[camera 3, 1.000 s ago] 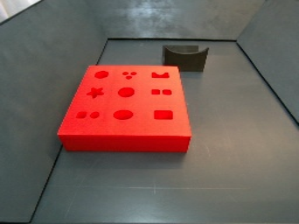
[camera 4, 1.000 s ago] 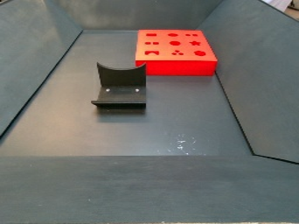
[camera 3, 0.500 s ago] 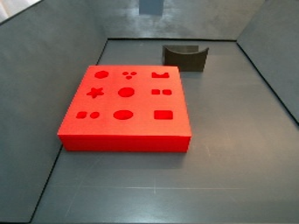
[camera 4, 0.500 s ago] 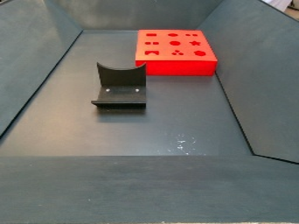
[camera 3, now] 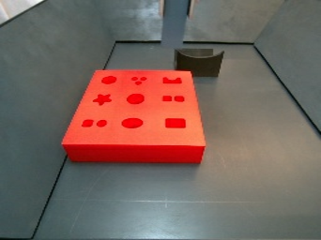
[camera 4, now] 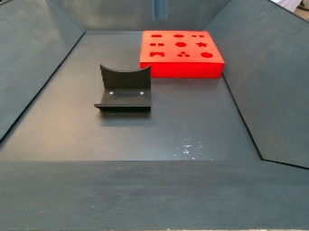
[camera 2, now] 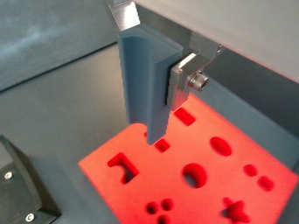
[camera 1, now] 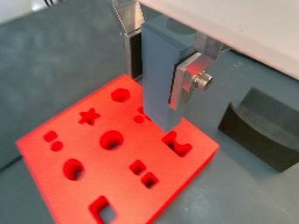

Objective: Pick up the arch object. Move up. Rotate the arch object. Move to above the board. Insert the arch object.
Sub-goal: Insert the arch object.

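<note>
In both wrist views my gripper (camera 1: 162,54) (camera 2: 153,61) is shut on the arch object (camera 1: 156,96) (camera 2: 145,92), a slim grey-blue slab that hangs upright with a silver finger plate (camera 1: 187,83) pressed on its side. Its lower end hovers over the board (camera 1: 82,145) (camera 2: 128,188), a flat red block with shaped cut-outs, above the board's far edge and apart from the surface. In a side view the slab (camera 3: 175,21) hangs down from the upper edge of the picture, beyond the board (camera 3: 113,111). Its tip (camera 4: 158,7) barely shows above the board (camera 4: 182,65).
The dark fixture (camera 3: 200,60) (camera 4: 125,88) with a curved scoop stands on the grey floor apart from the board, also seen as a dark block (camera 1: 263,131) (camera 2: 17,188) in both wrist views. Sloping grey walls enclose the floor.
The arch object has come down into a side view from the upper edge, showing more of its length than half a second ago. The board and the fixture have not moved.
</note>
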